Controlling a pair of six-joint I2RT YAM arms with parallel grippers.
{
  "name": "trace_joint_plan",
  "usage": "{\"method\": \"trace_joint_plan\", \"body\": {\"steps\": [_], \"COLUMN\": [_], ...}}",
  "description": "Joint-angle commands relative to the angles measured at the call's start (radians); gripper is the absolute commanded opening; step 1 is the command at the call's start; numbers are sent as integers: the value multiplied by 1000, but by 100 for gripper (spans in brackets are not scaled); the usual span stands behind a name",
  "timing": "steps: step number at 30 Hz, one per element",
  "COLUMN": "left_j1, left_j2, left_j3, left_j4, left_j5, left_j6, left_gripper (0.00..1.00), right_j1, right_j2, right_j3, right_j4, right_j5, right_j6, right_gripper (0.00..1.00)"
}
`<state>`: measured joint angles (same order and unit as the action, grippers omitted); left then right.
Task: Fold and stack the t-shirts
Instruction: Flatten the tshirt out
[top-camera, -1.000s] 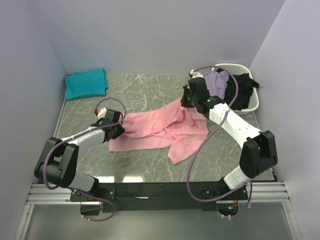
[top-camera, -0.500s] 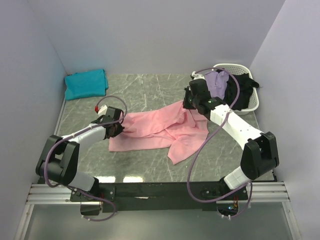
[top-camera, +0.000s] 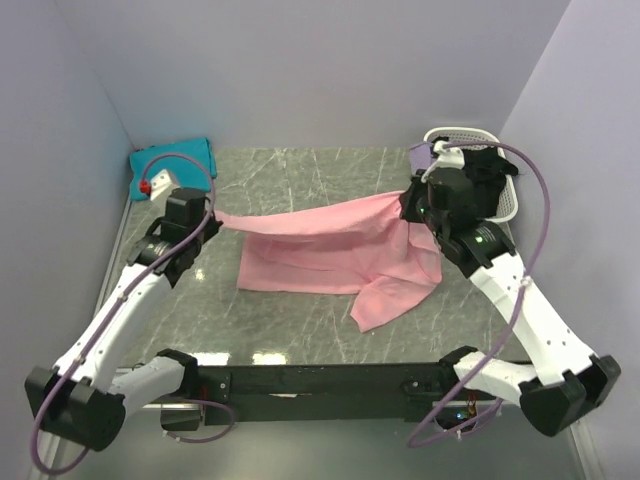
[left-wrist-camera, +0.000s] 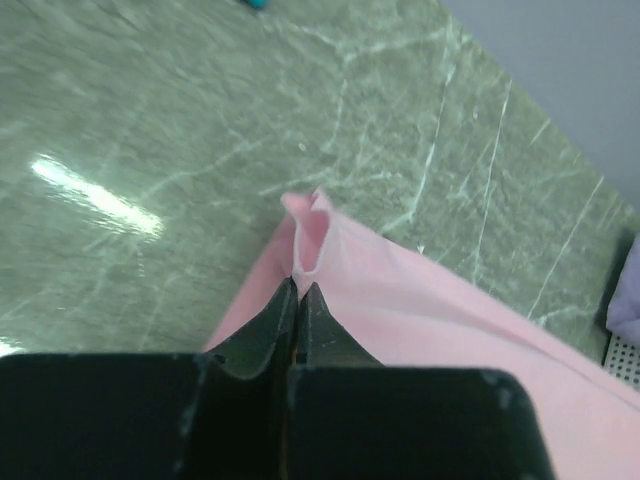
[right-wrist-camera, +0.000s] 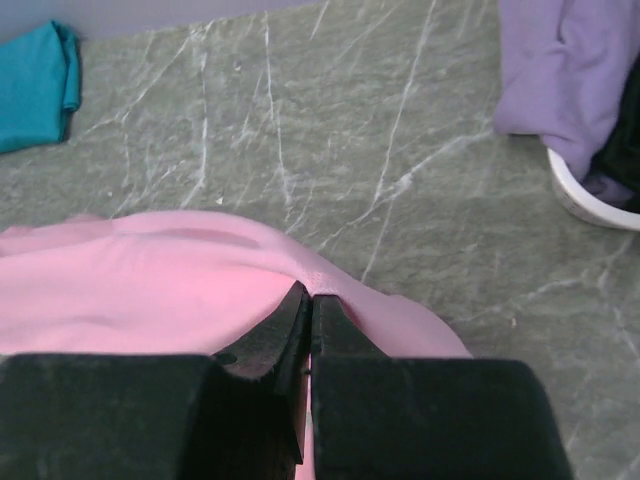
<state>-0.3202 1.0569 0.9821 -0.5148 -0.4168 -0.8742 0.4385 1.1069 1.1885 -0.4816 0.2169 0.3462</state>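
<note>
- Cloth stretched between both arms: the light pink shirt (top-camera: 335, 255) hangs in a taut line along its far edge, from the left gripper (top-camera: 211, 215) across to the right gripper (top-camera: 409, 205).
- Left gripper is clenched on a small bunched corner of the pink shirt. The left wrist view shows its two dark jaws pressed together, with a fold of pink standing up just past their tips.
- Right gripper is likewise clamped on the pink shirt, pinching a hemmed edge. The right wrist view shows no gap between the jaws.
- Below the held edge, the pink shirt drapes down onto the marbled green worktop (top-camera: 300, 170), where its lower part lies flat. One flap trails toward the near edge on the right side.
- Teal shirt (right-wrist-camera: 35, 85) sits folded in the far left corner of the worktop, well apart from the pink one.
- White basket (top-camera: 470, 133) stands at the far right corner, just behind the right arm. A lavender shirt (right-wrist-camera: 560, 70) spills over its rim, and a black shirt (right-wrist-camera: 625, 140) lies beside it inside.
</note>
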Motion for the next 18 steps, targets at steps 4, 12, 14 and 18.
{"method": "trace_joint_plan", "body": {"steps": [4, 12, 14, 18], "left_j1": [55, 75, 76, 75], "left_j2": [-144, -216, -230, -255], "left_j3": [87, 314, 387, 492], "left_j4": [-163, -306, -324, -366], "left_j5": [-111, -191, -192, -166], "left_j6": [70, 138, 145, 165], "left_gripper": [1, 1, 1, 1], "right_j1": [-6, -7, -6, -7], "right_j2": [-105, -199, -222, -286], "right_j3": [17, 95, 118, 195], "right_j4": [-90, -181, -204, -247], "right_j5": [68, -31, -48, -135], "right_j6": [-19, -61, -61, -88], "right_gripper": [0, 0, 0, 0]}}
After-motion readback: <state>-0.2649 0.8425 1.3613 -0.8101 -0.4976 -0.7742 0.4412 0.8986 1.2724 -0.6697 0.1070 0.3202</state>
